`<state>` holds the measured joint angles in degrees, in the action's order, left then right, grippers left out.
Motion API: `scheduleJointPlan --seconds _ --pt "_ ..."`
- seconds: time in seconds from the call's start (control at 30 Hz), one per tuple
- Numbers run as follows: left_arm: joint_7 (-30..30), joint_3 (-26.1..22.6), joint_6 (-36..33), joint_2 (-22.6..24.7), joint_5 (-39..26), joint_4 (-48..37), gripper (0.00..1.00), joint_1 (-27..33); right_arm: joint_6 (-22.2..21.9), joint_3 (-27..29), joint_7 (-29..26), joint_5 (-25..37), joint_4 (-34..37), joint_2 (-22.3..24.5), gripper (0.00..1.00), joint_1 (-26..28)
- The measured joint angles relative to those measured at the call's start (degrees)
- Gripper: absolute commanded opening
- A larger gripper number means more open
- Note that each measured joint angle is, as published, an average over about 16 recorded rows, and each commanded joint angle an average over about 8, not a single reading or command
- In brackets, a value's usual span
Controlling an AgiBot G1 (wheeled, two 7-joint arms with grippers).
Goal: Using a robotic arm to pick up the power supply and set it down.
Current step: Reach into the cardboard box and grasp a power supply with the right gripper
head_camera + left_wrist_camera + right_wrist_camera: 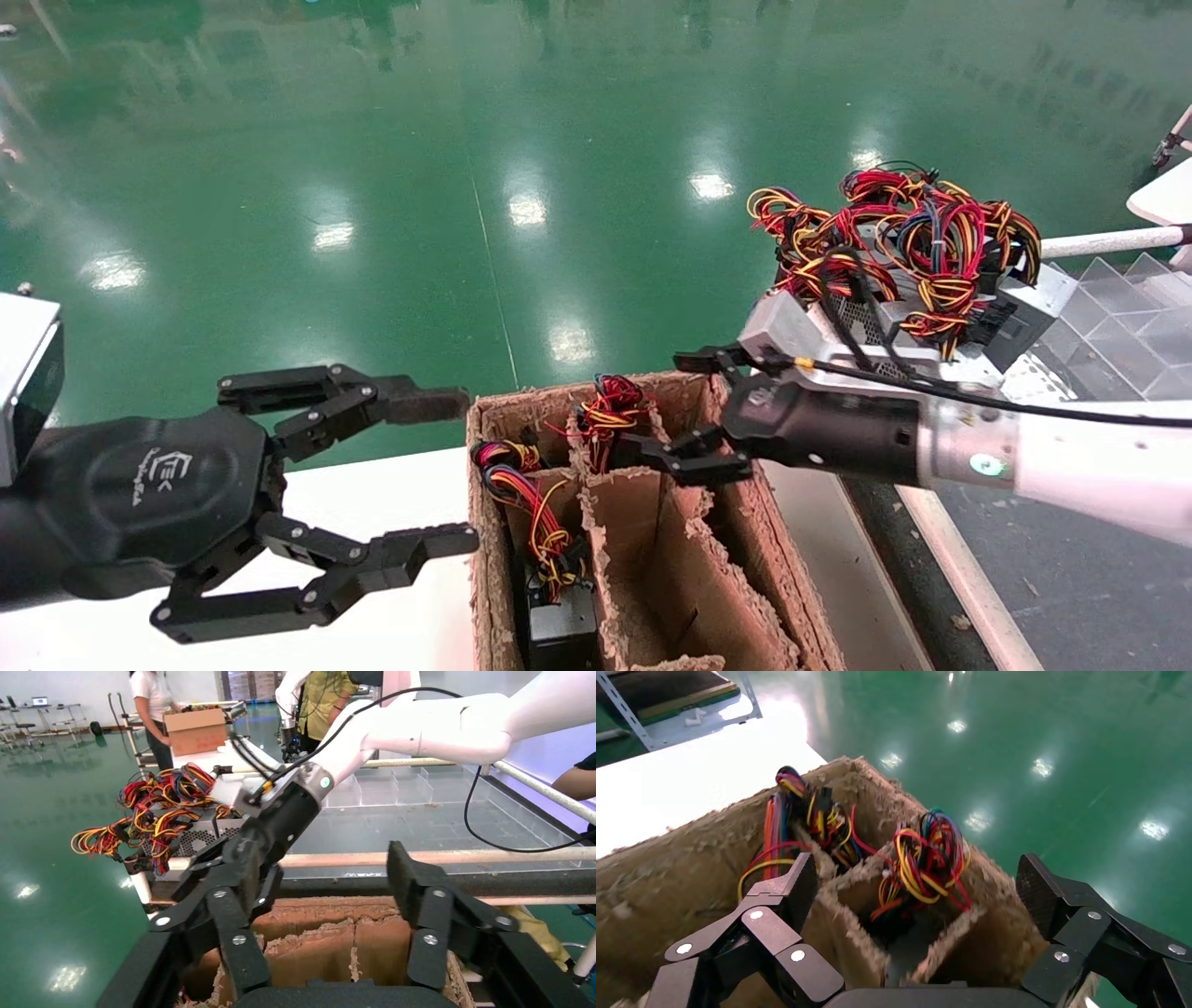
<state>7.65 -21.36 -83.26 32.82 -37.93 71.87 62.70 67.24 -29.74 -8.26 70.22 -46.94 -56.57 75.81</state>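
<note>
The power supply stands on end in a far cell of the torn cardboard box [480, 522]. Only its red, yellow and orange wire bundle [610, 410] sticks out; the grey body is mostly hidden by the dividers. In the right wrist view that bundle [926, 857] lies between the spread fingers. My right gripper [666, 405] hovers open just above this cell, holding nothing. Its black palm and white forearm also cross the left wrist view [277, 822]. My left gripper [463, 471] waits open and empty beside the box's left wall, over the white table.
A heap of light grey units under a big wire tangle [894, 270] sits behind my right arm. A small black unit with wires [559, 624] fills the near left cell. A clear divided tray [1117, 308] lies at right. People stand far off [151, 699].
</note>
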Motion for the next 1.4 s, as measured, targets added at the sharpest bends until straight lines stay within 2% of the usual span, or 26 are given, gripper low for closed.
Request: scheduleJointPlan --seconds 0.03,0.3,0.57,1.4 --pt "0.0 0.0 0.0 0.0 0.0 0.0 1.0 0.0 -0.19 -0.15 0.76 0.26 1.22 -0.76 0.0 0.36" --pt "0.0 0.0 0.0 0.0 0.0 0.0 1.0 0.0 -0.65 -0.53 6.7 0.96 9.94 -5.42 0.0 2.79" --pt "0.0 0.0 0.0 0.0 0.0 0.0 1.0 0.0 0.51 -0.51 11.38 0.78 15.98 -7.83 0.0 4.39" --pt "-0.01 -0.01 0.0 0.0 0.01 0.0 1.0 0.0 3.07 -0.19 18.08 0.2 24.38 -9.54 0.0 6.3"
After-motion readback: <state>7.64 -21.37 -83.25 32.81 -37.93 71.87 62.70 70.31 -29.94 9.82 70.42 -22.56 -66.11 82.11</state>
